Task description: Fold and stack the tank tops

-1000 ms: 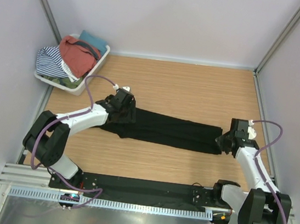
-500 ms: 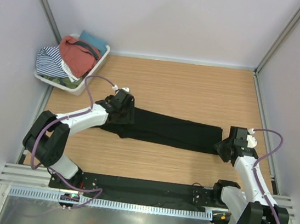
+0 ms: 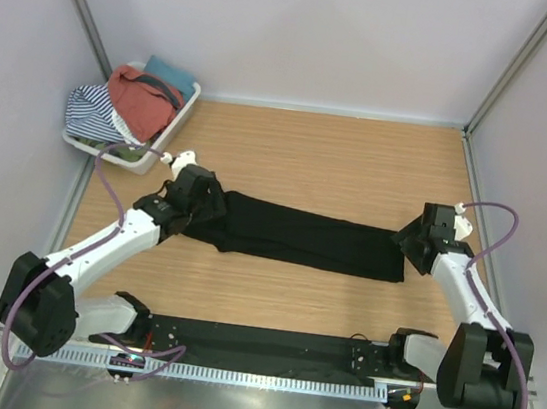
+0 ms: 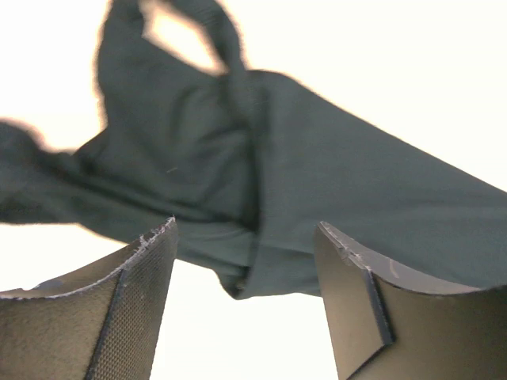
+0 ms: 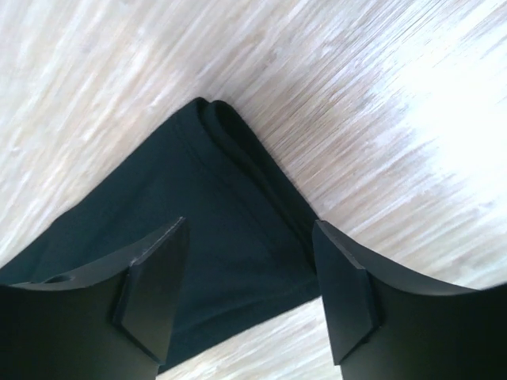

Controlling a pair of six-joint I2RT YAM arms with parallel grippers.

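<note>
Just ahead of the left pincer, spread wide and empty: strap end of the black tank top, bunched. Under the right pincer, likewise parted, holding nothing: hem corner, lying flat. Probably best: pinch both ends together, smooth straps, fold evenly.

No text, label, brand, number or sign can be read on anything in these views.
</note>
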